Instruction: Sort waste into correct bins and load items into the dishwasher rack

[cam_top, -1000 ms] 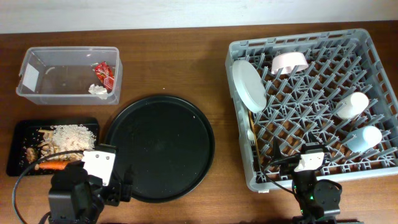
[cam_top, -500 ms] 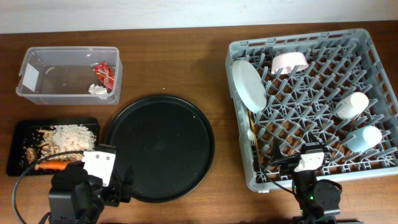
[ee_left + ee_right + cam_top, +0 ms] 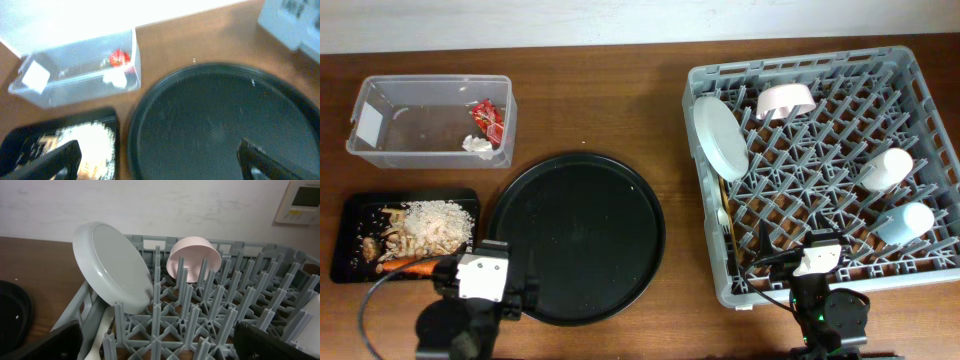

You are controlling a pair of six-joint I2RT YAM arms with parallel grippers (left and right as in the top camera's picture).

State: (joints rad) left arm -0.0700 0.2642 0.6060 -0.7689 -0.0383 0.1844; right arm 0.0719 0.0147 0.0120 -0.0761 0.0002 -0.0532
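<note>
Left of the dishwasher rack [image 3: 820, 59], waste [image 3: 432, 222] lies binned; dishes [image 3: 720, 135] racked; left gripper [image 3: 157, 162], right gripper [image 3: 160, 345] gape empty; seemingly done.

I'm looking at a brown wooden counter [image 3: 620, 120] carrying four things. On the left, the clear tub [image 3: 420, 125] sits toward the back, with the flat black tray [image 3: 345, 240] just in front of it. The round black tray [image 3: 575, 235] lies beside them, mid-counter. The grey dishwasher rack [image 3: 820, 58] fills the right side, well apart.
</note>
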